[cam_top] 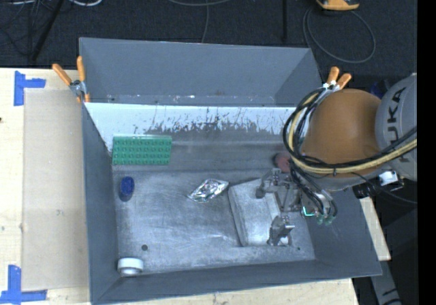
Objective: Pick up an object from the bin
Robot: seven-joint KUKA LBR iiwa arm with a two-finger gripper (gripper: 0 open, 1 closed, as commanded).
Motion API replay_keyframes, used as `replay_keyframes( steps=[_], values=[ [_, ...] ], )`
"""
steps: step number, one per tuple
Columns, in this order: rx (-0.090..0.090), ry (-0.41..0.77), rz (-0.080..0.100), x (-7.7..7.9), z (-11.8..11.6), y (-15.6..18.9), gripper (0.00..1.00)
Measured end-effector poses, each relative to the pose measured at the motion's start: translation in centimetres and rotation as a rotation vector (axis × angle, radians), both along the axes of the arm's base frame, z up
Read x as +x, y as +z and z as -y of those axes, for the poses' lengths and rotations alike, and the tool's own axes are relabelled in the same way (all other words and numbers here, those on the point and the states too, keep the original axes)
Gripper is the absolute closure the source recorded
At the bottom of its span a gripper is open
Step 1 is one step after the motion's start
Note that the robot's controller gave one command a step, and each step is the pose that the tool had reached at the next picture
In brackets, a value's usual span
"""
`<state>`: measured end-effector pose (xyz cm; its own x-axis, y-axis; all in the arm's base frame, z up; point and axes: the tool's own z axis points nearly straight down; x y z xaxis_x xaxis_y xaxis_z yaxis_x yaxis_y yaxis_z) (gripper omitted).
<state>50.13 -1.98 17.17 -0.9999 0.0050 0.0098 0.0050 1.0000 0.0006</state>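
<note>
The gripper (274, 210) stands spread wide in the right part of the bin (204, 79), its fingers (281, 232) well apart over the right edge of a flat grey slab (248, 218). The slab lies flat, its long axis running from the far wall toward the near wall and slanting a little right. Nothing is between the fingers. Just left of the slab lies a crumpled foil scrap (208, 190). Well apart at the left are a blue piece (126, 188), a green studded plate (142, 150) and a white cap (131, 266).

Overhead light brightens the far wall of the bin (204, 75); its floor gleams dully amid dark surroundings.
</note>
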Motion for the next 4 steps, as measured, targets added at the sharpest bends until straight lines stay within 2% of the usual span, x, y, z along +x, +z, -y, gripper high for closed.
replay_keyframes(
  steps=[1,2,3,4],
  values=[
    [0.001,-0.05,0.01,3.5,-2.9,-1.9,0.0],
    [0.0,-0.189,0.007,8.6,-7.6,-8.9,0.0],
    [-0.002,-0.187,0.01,8.7,-7.5,-8.6,1.0],
    [0.0,-0.168,0.017,8.3,-6.9,1.5,1.0]
  ],
)
